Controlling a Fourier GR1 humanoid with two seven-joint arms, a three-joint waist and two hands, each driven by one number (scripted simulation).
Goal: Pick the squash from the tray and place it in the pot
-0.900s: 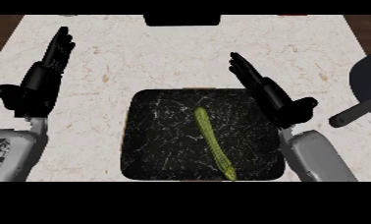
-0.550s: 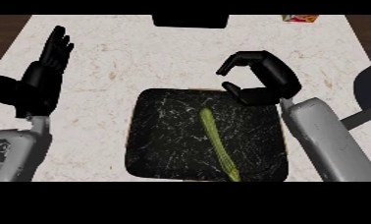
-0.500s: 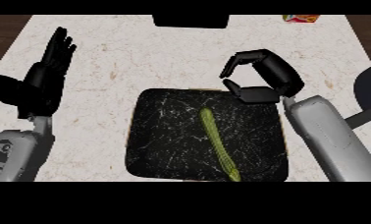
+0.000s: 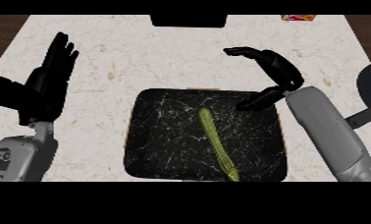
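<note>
So nearest first: squash (image 4: 217,143) lies flat in the dark tray (image 4: 156,134), long axis running near-to-far w/ a slight lean, near tip by the tray's front-right edge, far tip about mid-tray. Right hand (image 4: 279,78) sits just past the tray's far-right corner, fingers curled but holding nothing, thumb tip over the tray's edge. Squash is down-left of it, toward the robot, apart, no contact. Right hand is clearly the nearer one. Left hand (image 4: 47,83) is resting at the view's left, fingers straight and up, well apart from the tray across bare worktop (image 4: 167,56). Pot (image 4: 364,88) only partly shows at the right edge. Judgement: next reach goes back and inward, wrist turned across the squash's long axis.
</note>
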